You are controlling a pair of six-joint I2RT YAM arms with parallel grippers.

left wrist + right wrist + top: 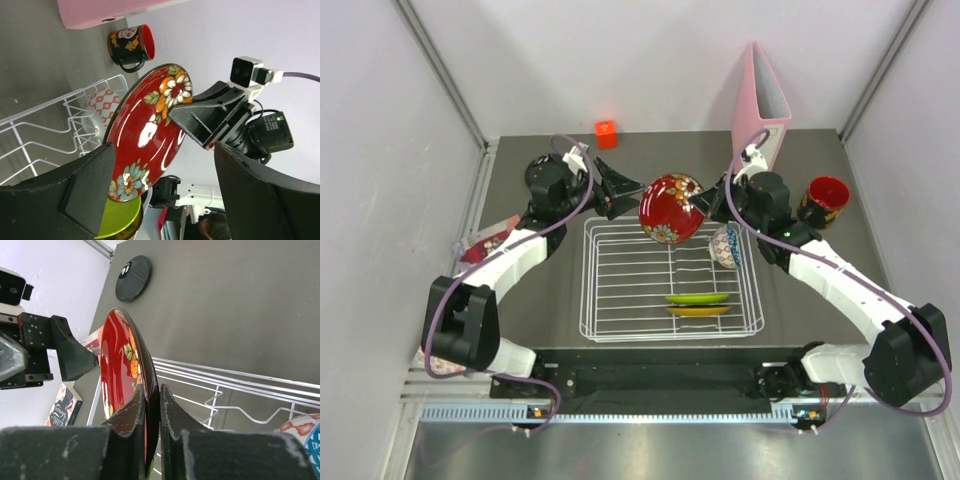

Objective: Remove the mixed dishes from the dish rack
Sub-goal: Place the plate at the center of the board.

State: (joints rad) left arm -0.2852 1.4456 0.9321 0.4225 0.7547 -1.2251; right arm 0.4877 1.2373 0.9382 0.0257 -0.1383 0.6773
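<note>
Right pincer is clamped narrow on the rim of the dark red patterned plate, holding it on edge in the air above the far side of the dish rack. Left pincer stands wide open at the plate's opposite rim, and in its wrist view the fingers bracket the plate without closing on it. It looks like a handover or a two-arm carry, with only one grip actually made.

Main risk is the plate pivoting or sliding out of that thin rim pinch, since the glaze looks slick and all the weight hangs to one side. If the right pincer lets go before the left closes, the plate would likely drop onto the rack wires or the blue-white patterned bowl just below and right of it, and could chip. If the left closes off-centre, a finger could shove the rim and twist the plate loose.

The lime green plate and gold patterned plate sit in the rack's near slots and seem out of the way. The red-and-dark cup stands on the counter close beside the right arm, so a wide swing there could knock it over.
</note>
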